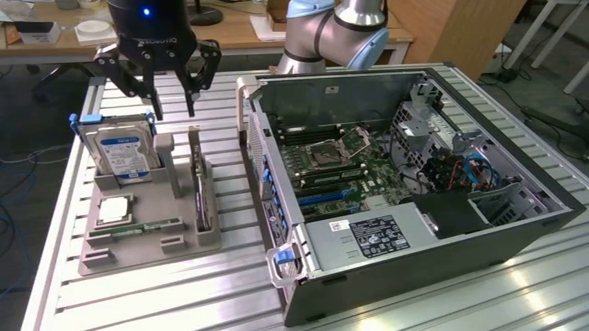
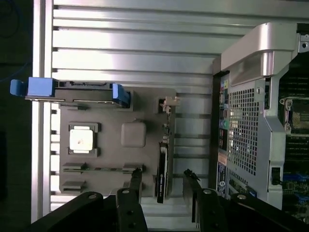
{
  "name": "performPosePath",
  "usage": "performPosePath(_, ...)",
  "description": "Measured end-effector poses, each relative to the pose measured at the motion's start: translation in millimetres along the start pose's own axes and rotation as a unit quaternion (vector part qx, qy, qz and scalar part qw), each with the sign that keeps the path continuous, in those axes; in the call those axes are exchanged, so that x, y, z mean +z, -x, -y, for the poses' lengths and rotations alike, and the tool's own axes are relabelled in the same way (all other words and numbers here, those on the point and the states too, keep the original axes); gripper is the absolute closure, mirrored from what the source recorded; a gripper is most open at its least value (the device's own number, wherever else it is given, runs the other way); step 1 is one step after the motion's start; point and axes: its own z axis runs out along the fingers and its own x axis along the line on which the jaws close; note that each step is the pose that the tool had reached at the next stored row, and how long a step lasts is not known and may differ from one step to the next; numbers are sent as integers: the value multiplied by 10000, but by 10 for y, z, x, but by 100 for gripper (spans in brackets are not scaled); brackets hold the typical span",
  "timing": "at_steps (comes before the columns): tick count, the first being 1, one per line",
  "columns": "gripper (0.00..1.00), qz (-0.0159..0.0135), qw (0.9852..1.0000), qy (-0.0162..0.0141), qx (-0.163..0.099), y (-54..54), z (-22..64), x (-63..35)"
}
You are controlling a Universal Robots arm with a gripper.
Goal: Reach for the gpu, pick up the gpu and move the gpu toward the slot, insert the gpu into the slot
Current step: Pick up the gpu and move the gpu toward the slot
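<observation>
Hovering above the gpu (image 1: 201,196), the Robotiq-marked tool (image 1: 174,110) gapes wide, empty.

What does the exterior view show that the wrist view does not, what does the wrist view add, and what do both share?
Exterior view: the labelled silver power supply inside the open black computer case, the silver-and-blue robot arm, and the blue label face of the silver hard drive.
Wrist view: the case's perforated rear panel, and the open gripper straddling, from above, the thin dark-edged gpu card standing on edge.
Both: gripper, gpu card, hard drive, and the square silver processor chip in the grey holder tray.
</observation>
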Motion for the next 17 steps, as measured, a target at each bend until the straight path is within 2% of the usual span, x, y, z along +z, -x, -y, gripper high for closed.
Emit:
performPosePath(3, 53, 0, 10000, 2, -3, -1, 44, 53)
performPosePath(7, 53, -2, 10000, 1, -19, -2, 53, 125)
performPosePath(10, 53, -19, 10000, 1, -31, 11, 67, 177)
performPosePath(15, 53, -30, 10000, 3, -87, 22, 71, 270)
performPosePath(17, 53, -39, 10000, -6, -86, 21, 74, 299)
